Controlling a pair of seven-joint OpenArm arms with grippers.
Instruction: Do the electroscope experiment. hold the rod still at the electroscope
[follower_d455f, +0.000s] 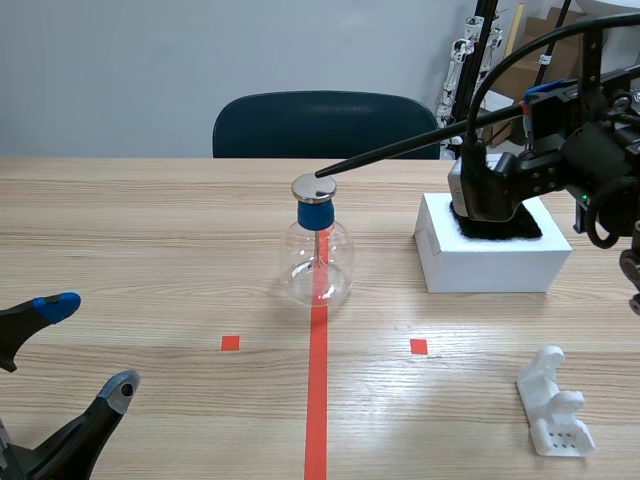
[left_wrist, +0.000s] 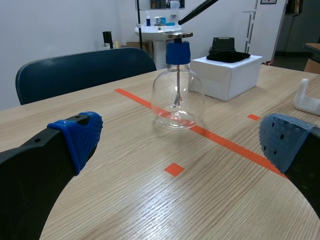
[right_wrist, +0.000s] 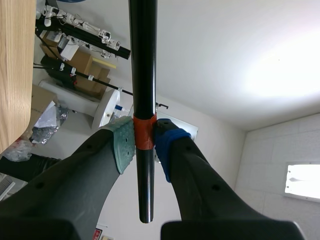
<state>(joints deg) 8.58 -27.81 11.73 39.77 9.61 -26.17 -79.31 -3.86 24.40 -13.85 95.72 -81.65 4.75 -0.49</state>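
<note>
Counts: one rod (right_wrist: 143, 60), one electroscope (follower_d455f: 318, 255), one white box (follower_d455f: 490, 262), one black cloth (follower_d455f: 505, 226) on top of that box, one white plastic holder (follower_d455f: 555, 405), one chair (follower_d455f: 320, 125), and my two grippers.

My right gripper (right_wrist: 144, 145) is clamped on the rod, one pad on each side, pinching it at an orange tape band (right_wrist: 145, 134). A short stub of rod sticks out past the grip on one side and the long part runs out the other.

My left gripper (left_wrist: 182, 142) is spread wide with nothing in it, low over the near left of the table (follower_d455f: 150, 230) and well apart from the electroscope.

The electroscope stands mid-table on the long red tape line: a clear flask with a blue stopper (follower_d455f: 316, 214) and a metal disc (follower_d455f: 314, 187) on top. The rod slants down from the right, its tip right over the disc. I cannot tell if they touch.

The right wrist view best shows the pads and the tape band; it shows no electroscope. The left wrist view best shows the thin metal stem (left_wrist: 176, 87) hanging inside the flask, with the box behind the flask and the holder off to the side. Only the scene view shows the whole rod, from the grip to the tip over the disc.
</note>
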